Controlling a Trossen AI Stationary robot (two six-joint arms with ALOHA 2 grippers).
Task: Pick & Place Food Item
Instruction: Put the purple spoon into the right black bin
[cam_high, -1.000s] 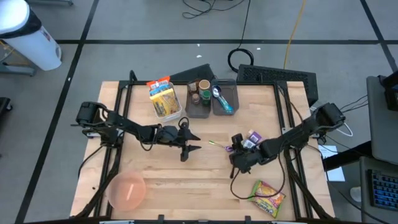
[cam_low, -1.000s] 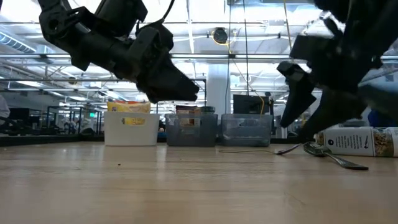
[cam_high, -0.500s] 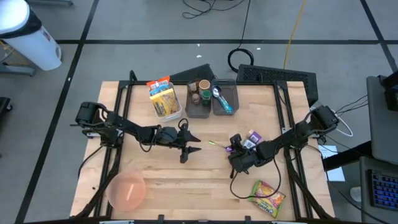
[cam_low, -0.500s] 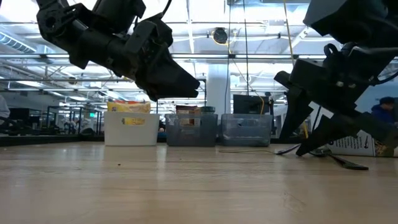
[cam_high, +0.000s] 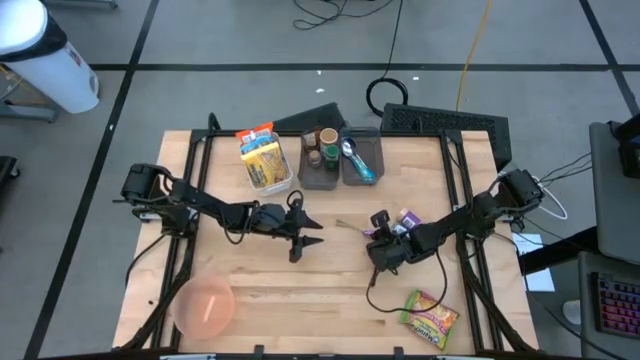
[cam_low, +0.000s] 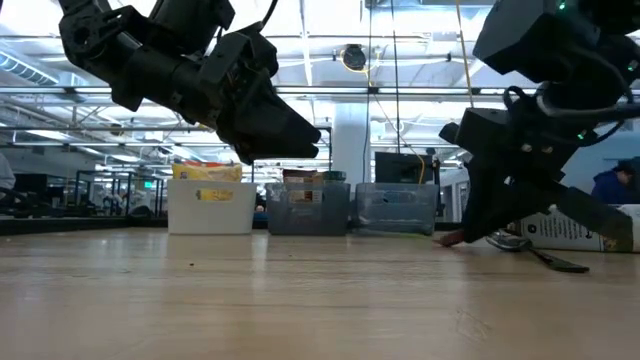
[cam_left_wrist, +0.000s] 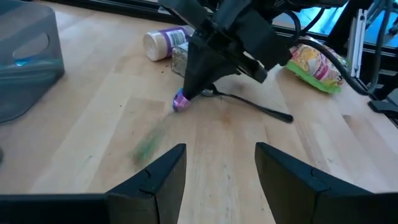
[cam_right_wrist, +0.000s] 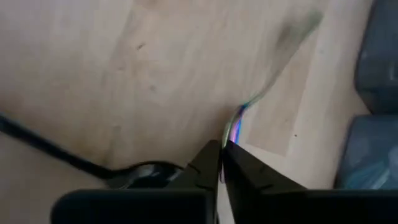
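Right gripper (cam_left_wrist: 186, 93) low at table centre-right, fingers pinched shut on purple end of thin green-and-purple plastic utensil (cam_left_wrist: 180, 101), green end dragging on wood. Risk: shallow tip grip, may pivot or slip. Left gripper (cam_high: 308, 232) hovers open, empty.
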